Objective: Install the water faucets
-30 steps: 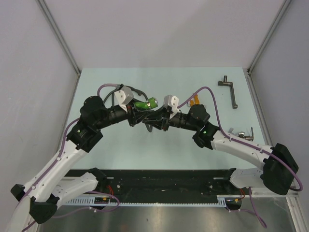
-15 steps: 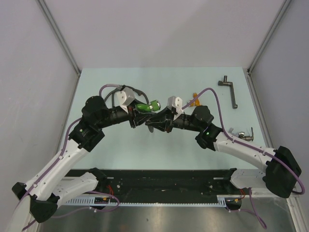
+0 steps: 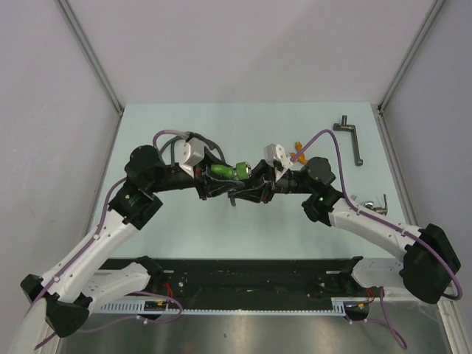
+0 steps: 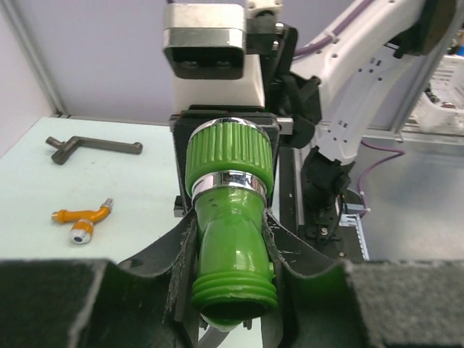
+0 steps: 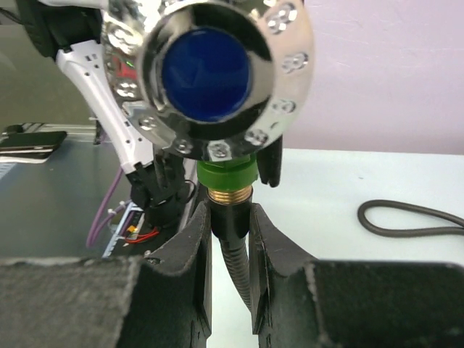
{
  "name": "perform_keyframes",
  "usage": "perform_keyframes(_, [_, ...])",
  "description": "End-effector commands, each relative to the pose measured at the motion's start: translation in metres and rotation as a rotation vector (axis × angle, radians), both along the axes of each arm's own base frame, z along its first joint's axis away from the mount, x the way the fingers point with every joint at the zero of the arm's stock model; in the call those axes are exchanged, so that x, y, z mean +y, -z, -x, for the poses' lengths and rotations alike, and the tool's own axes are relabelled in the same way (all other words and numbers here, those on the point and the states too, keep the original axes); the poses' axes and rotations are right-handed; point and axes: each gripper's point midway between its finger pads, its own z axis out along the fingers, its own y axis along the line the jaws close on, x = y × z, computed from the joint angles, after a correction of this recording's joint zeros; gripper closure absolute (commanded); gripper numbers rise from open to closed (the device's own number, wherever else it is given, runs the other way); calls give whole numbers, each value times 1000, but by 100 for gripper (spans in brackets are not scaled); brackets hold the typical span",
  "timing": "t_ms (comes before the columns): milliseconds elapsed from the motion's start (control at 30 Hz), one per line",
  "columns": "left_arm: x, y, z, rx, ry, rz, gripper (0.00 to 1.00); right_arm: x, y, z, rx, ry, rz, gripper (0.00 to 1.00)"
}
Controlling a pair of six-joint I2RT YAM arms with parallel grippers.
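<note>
My left gripper [image 3: 216, 175] is shut on the bright green faucet [image 3: 226, 171] and holds it above the table's middle. In the left wrist view the fingers [image 4: 181, 268] clamp its green body [image 4: 230, 239], and its chrome-ringed collar points away. My right gripper [image 3: 249, 189] meets it from the right. In the right wrist view it [image 5: 229, 225] is shut on the black hose end [image 5: 230, 217], whose brass thread sits at the faucet's green collar [image 5: 226, 174] under a chrome head [image 5: 210, 72]. The orange faucet [image 3: 297, 153] lies on the table behind the right arm and also shows in the left wrist view [image 4: 83, 217].
A dark metal crank handle [image 3: 351, 136] lies at the back right; it also shows in the left wrist view [image 4: 90, 147]. A silver fitting [image 3: 373, 205] lies by the right edge. A loop of black hose [image 5: 413, 217] rests on the table. Walls stand close on both sides.
Both grippers have shifted a little to the right. The green faucet has swung more level and now sits against the hose end in the right gripper.
</note>
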Motion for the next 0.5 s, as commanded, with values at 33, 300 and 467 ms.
perform_keyframes(33, [-6,26,31,80,211,-61,100,-17,-55,25,-156,-107,-163,95])
perform_keyframes(300, [-8,35,41,142,301,-107,100,-20,-53,35,-177,-166,-137,96])
perform_keyframes(467, [-8,39,50,169,379,-118,100,-20,-50,40,-181,-205,-122,96])
